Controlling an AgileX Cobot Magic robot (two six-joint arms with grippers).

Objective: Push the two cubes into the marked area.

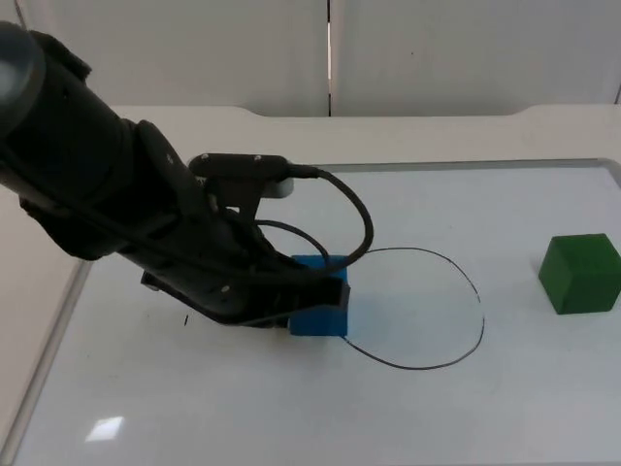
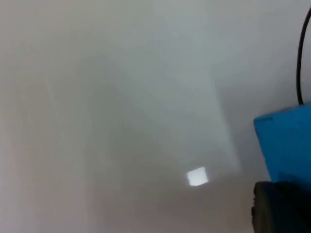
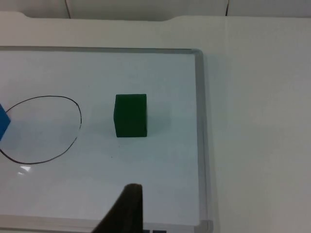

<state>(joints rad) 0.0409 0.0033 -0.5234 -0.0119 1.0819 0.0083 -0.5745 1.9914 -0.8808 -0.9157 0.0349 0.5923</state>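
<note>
Left tool (image 1: 325, 296) pressed against blue cube (image 1: 320, 309); finger state cannot be told. Blue cube sits on the left edge of the marked area (image 1: 417, 309), partly in. Green cube (image 1: 582, 274) well right of the marked area, untouched. Right tool (image 3: 127, 208) waits; state unclear. No readable writing.

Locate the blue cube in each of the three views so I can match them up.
Top view: the blue cube sits on the drawn outline's left edge, against the left hand.
Left wrist view: its blue face is close up, just beyond a black fingertip.
Right wrist view: a blue sliver at the outline's far side from the green cube.
Shared landmark: the drawn outline.
</note>
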